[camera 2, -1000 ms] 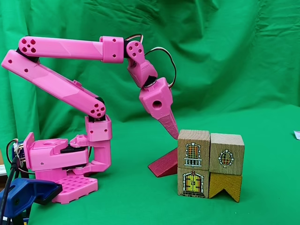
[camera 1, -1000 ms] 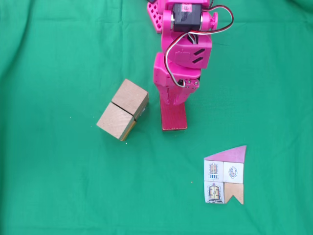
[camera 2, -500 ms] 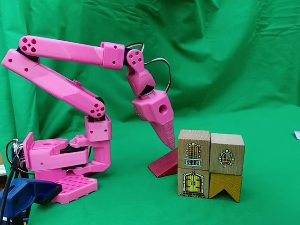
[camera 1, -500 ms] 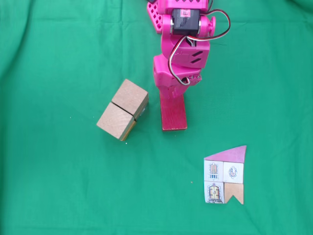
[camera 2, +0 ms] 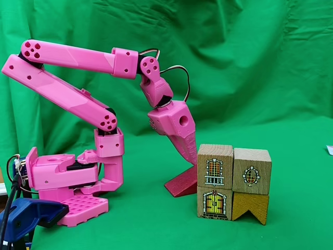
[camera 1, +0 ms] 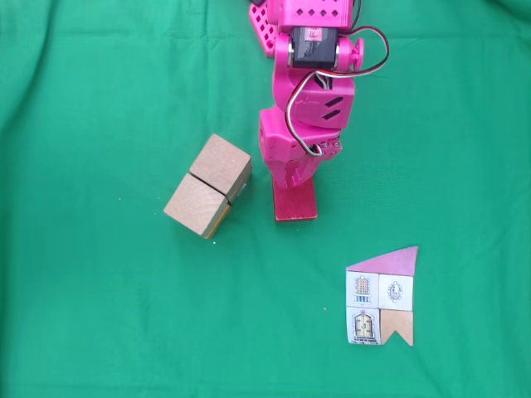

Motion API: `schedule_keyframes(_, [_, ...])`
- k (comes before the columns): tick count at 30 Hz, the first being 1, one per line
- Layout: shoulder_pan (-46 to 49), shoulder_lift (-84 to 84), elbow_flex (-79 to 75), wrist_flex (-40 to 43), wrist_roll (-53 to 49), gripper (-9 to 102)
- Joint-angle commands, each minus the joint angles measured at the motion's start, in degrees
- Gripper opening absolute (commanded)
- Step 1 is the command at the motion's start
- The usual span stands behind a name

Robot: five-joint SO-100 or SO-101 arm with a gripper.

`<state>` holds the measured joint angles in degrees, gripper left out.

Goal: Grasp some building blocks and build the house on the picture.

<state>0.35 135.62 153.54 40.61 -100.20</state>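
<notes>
The building blocks stand as two pale wooden cubes (camera 1: 207, 186) side by side in a fixed view from above. From the side they form two columns, each two blocks high (camera 2: 233, 183), with printed windows and a door. The dark-red slab (camera 1: 295, 201) lies to their right, showing as a wedge (camera 2: 182, 182) behind them in the side view. My pink gripper (camera 1: 290, 170) points down over the slab's far end, its tip (camera 2: 191, 163) at the slab's upper edge. Its fingers overlap, so I cannot tell whether they are open or shut. The picture (camera 1: 382, 296) lies flat at lower right.
The arm's pink base (camera 2: 73, 182) stands at the left of the side view, with a blue clamp (camera 2: 23, 219) in front of it. Green cloth (camera 1: 99, 315) covers the table and hangs as a backdrop. A white paper edge (camera 2: 330, 150) shows at far right.
The gripper has tipped downward and come lower, from about level with the cubes' top edge to the slab's upper edge. The blocks, slab and picture have not moved.
</notes>
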Motion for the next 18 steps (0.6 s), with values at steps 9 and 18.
schedule_keyframes(9, [0.18,-0.53,-0.53,-1.14,-0.18,14])
schedule_keyframes(18, [0.62,-4.83,-1.93,-1.67,-0.18,21])
